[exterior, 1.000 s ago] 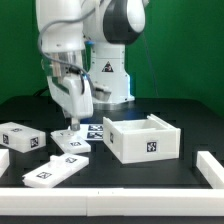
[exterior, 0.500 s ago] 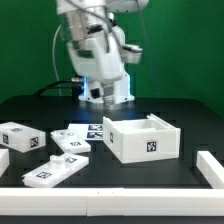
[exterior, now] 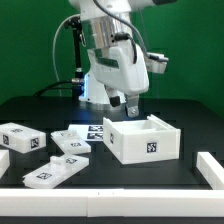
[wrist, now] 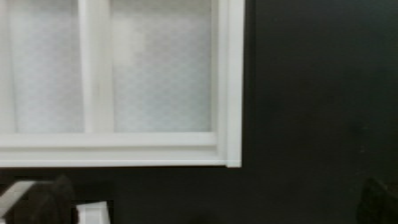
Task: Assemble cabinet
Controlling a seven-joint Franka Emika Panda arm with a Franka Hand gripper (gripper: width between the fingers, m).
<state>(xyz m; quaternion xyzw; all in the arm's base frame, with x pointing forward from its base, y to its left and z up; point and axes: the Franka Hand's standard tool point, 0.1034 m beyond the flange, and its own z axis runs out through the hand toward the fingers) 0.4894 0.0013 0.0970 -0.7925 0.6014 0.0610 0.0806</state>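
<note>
The gripper (exterior: 129,103) hangs in the upper middle of the exterior view, just above the back wall of the cabinet (exterior: 145,140); its fingers (exterior: 136,104) point down and touch neither the wall nor anything else that can be made out from this side.

In the wrist view the gripper (wrist: 210,206) shows its two dark fingers (wrist: 39,200) at opposite sides of the picture, spread wide, with only the black table (wrist: 320,90) and a small white piece between them; they grip nothing.

The cabinet sits right of centre in the exterior view, an open-topped white box resting flat on the table (exterior: 190,118), with a square black-and-white tag on its front wall; in the wrist view the cabinet (wrist: 231,100) appears from above as white walls around a pale interior, with narrow white uprights running across it, and one outer corner lies close to the line between the fingers.

In the exterior view's lower left lie three loose white tagged blocks, apart from the cabinet: one at the far left (exterior: 22,137), one nearer the middle (exterior: 72,141), one towards the front (exterior: 55,172); the marker board (exterior: 92,129) lies flat between the middle block and the cabinet, just beside the cabinet's left wall.
</note>
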